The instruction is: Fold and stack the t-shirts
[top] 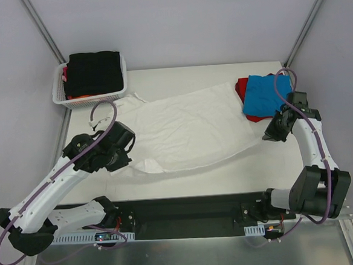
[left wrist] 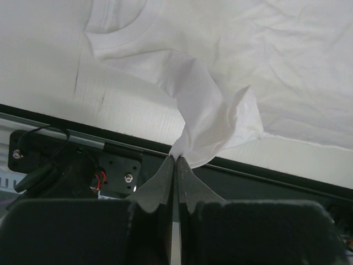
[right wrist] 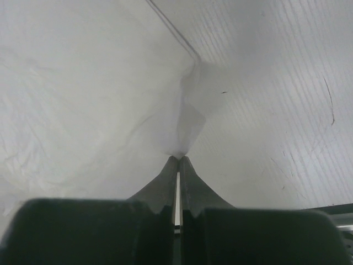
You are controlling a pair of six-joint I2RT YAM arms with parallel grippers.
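A large white t-shirt (top: 188, 128) lies spread across the middle of the table. My left gripper (top: 131, 152) is shut on a pinch of its near left edge, and in the left wrist view the white t-shirt (left wrist: 209, 127) rises in a bunched fold from the left gripper (left wrist: 177, 158). My right gripper (top: 265, 136) is shut on the shirt's right corner; the white t-shirt (right wrist: 99, 94) peaks up at the right gripper (right wrist: 179, 157). A blue t-shirt (top: 263, 93) lies folded on a red one (top: 242, 87) at the back right. A black t-shirt (top: 95, 71) fills the basket.
The white lattice basket (top: 71, 103) stands at the back left corner, with red and orange cloth under the black shirt. The black rail (top: 188, 213) with the arm bases runs along the table's near edge. Grey walls close in behind and on both sides.
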